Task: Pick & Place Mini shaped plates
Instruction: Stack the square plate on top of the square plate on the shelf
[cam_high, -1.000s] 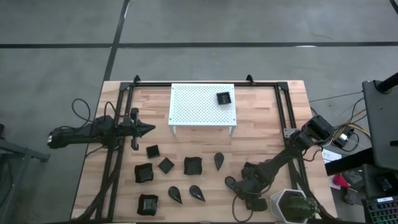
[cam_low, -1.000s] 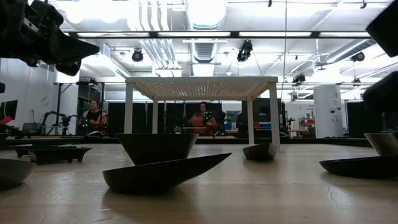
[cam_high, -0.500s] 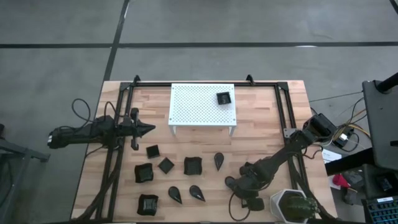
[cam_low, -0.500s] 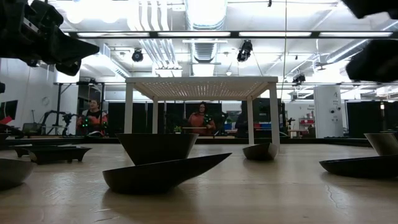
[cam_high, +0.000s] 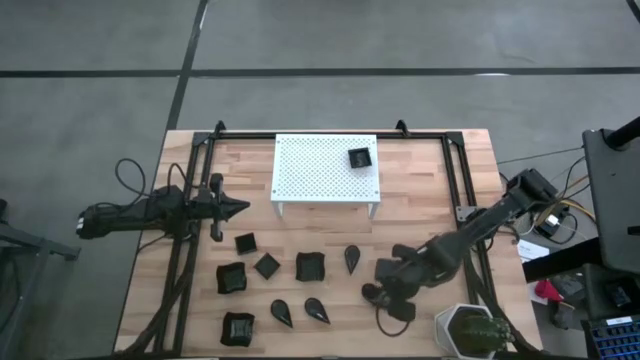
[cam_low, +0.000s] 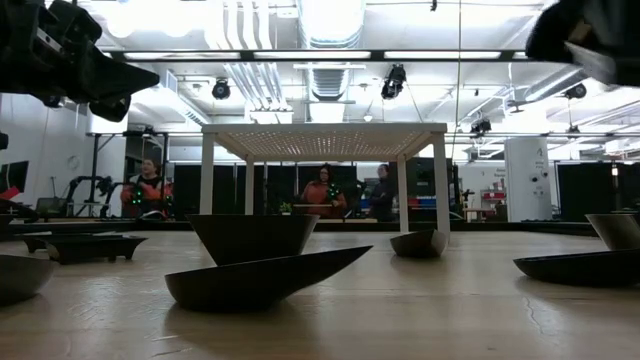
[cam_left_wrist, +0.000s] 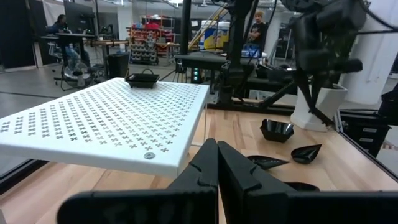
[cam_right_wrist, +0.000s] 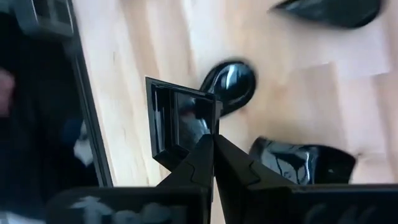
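The table (cam_high: 420, 190) carries the white perforated stand (cam_high: 325, 168), where one mini plate (cam_high: 359, 157) already sits. Most of the other mini shaped plates (cam_high: 310, 266) lie scattered on the wood in front of the stand. Left gripper (cam_high: 238, 208) waits at the table's left side, fingers clenched on nothing. Right gripper (cam_high: 372, 293) hangs beside a teardrop plate (cam_high: 352, 259), fingers shut, holding a square plate by its rim. The dishes look stiff, light, glossy and probably slippery; pinching a raised rim seems the safest hold.
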